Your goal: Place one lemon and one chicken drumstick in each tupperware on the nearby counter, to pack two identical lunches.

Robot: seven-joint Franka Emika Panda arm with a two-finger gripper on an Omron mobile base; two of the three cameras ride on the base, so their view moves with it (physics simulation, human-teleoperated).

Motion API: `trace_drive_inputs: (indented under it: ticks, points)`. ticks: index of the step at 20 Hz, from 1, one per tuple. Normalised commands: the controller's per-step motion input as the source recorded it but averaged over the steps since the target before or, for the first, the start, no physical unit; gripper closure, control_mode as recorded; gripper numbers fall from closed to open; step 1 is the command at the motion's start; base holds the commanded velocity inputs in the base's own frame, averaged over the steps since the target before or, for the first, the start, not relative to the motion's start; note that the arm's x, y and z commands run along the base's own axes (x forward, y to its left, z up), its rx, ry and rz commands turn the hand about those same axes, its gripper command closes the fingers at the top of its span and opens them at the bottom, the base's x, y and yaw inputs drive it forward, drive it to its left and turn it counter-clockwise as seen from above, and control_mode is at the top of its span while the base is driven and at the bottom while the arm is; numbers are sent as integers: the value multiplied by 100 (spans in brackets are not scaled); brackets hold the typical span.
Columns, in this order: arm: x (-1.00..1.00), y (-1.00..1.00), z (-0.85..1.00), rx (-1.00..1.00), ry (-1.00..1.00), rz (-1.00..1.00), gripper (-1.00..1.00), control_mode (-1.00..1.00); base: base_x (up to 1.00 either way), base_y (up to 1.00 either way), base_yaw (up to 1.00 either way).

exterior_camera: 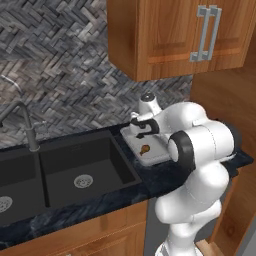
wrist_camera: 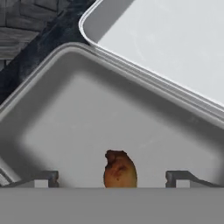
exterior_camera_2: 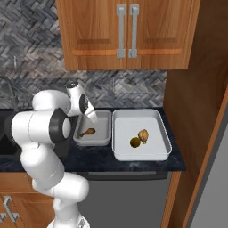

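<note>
Gripper: the gripper (wrist_camera: 111, 177) hangs directly over the smaller tupperware (exterior_camera_2: 103, 121); in the hand view its two fingertips (wrist_camera: 43, 178) stand wide apart with nothing between them but air, the drumstick lying below the gap and not held.
Drumstick, small tray: one chicken drumstick (exterior_camera_2: 87, 132) lies on the floor of the smaller tupperware, toward 8 o'clock of the tray in the right base view.
Larger tray: the larger tupperware (exterior_camera_2: 151, 118) sits just beside the smaller one at its 3 o'clock, rims near or touching; it holds a second drumstick (exterior_camera_2: 143, 135) and a dark round item, judged to be the lemon (exterior_camera_2: 135, 142), just beside it at 7 o'clock.
Counter: both trays rest on the black counter (exterior_camera_2: 100, 160), with the sink basin (exterior_camera: 85, 165) at 9 o'clock of them in the left base view.
Progress (judgement): larger tray appears complete; smaller tray lacks a lemon. No other lemon can be made out.
Handling, drumstick (judgement): light, fairly firm, irregular and tapering; best taken across the thick meaty end, since the narrow bone end could slip.
Handling, lemon (judgement): light, firm, rounded and smooth-skinned; liable to roll or squirt out of the jaws, so close across its widest middle, jaws centred.
Handling, trays (judgement): light and stiff; likely to slide on the glossy counter if knocked.
</note>
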Motion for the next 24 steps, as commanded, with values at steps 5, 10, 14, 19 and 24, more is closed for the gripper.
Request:
trace_drive_inputs:
  ticks: [5,10,14,19,24]
  points:
    - [-96,30,24,-1,0,0,-100,-100,0,0,0]
    - [-100,39,-13,-2,0,0,-100,-100,0,0,0]
    - [-100,-11,64,11,-7,-1,-100,-100,0,0,0]
    - [-100,-30,97,1,-23,8,-100,-100,0,0,0]
    - [-100,-4,75,-7,-21,29,-100,-100,0,0,0]
